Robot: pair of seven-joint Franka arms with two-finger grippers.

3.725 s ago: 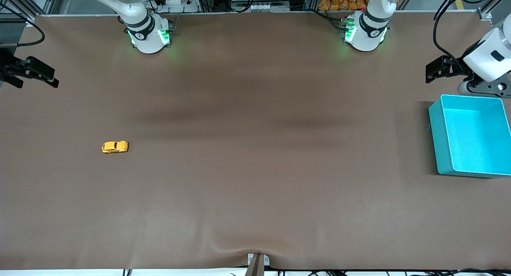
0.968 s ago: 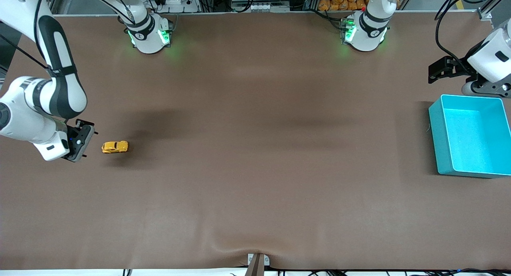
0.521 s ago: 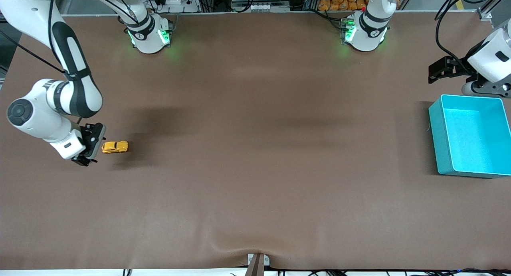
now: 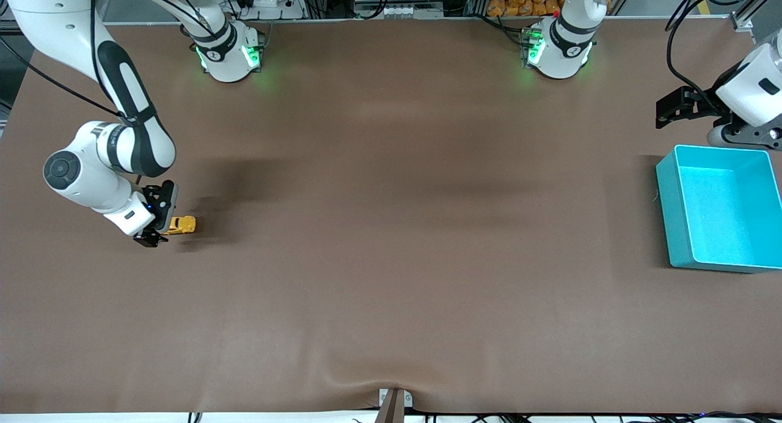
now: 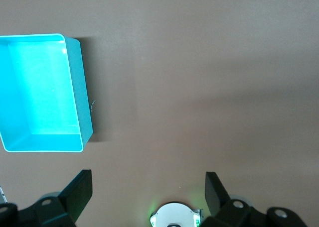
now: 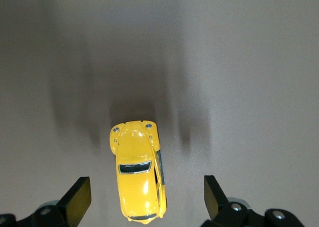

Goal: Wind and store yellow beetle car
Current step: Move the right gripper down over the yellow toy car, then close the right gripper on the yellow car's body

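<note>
the right gripper is being brought in over the yellow beetle car, which is lying unmoved toward the right arm's end of the table; jaws wide apart, holding nothing. the left gripper is being kept waiting, open and empty, beside the turquoise box. a grasp for winding is being prepared.

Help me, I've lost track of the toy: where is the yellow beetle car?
The yellow beetle car sits on the table toward the right arm's end, under the open right gripper.
</note>
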